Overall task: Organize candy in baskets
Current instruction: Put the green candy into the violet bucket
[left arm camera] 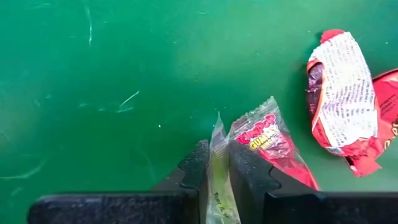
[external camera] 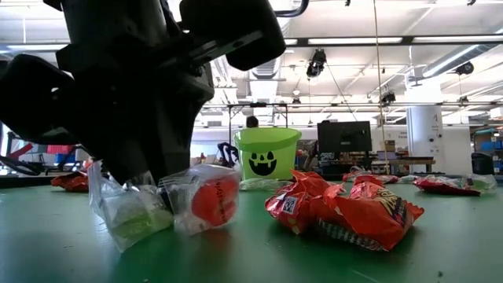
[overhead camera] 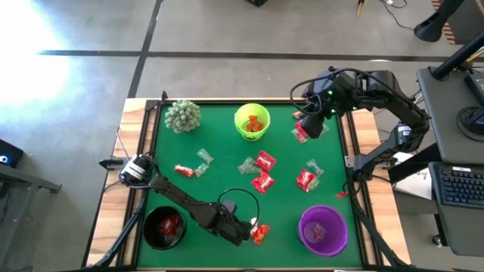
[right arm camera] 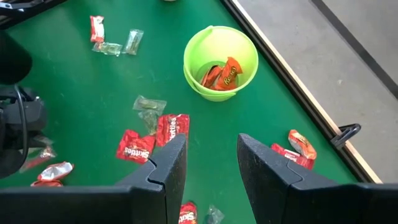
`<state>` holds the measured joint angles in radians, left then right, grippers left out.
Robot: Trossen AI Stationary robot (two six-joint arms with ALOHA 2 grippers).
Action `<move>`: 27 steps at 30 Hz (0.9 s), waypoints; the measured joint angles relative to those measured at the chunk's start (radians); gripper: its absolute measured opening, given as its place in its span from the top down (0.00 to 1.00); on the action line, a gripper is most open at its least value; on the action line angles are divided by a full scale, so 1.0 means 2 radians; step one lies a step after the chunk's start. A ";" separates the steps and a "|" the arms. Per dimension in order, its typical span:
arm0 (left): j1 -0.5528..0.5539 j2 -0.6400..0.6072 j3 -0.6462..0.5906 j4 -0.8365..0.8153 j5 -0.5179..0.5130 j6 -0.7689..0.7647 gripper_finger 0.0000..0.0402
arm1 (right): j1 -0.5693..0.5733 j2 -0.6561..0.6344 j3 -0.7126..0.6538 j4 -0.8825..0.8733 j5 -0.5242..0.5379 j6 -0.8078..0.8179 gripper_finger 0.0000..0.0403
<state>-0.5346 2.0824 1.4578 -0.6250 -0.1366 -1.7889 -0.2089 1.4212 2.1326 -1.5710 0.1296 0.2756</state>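
Left pincer (left arm camera: pixel 217 171) pinches a candy!
Its fingers squeeze a crinkly pale clear-greenish wrapper (left arm camera: pixel 219 180) on the green table (left arm camera: pixel 112 74); right pincer (right arm camera: pixel 208 165) hovers open, empty.

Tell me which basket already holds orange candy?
The lime green basket, at the table's far edge: orange wrappers lie inside. The black basket holds red; the purple basket shows none.

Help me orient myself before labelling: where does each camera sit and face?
High: overhead, straight down; both arms, green table.
Low: table height, across the felt; left tool close, lime basket behind.
Left wrist: down past its tool pinching a clear wrapper.
Right wrist: past its open tool.
Shared: lime basket.
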 joint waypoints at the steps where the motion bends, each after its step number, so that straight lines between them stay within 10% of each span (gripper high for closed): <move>1: 0.000 -0.001 0.000 0.000 0.000 0.001 0.91 | 0.000 0.000 0.000 0.000 0.000 0.000 0.67; 27: -0.003 -0.043 0.001 0.005 -0.003 0.088 0.91 | 0.000 0.000 0.000 0.000 0.001 0.000 0.67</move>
<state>-0.5404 1.9963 1.4593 -0.6153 -0.1429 -1.6133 -0.2089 1.4220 2.1330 -1.5707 0.1307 0.2764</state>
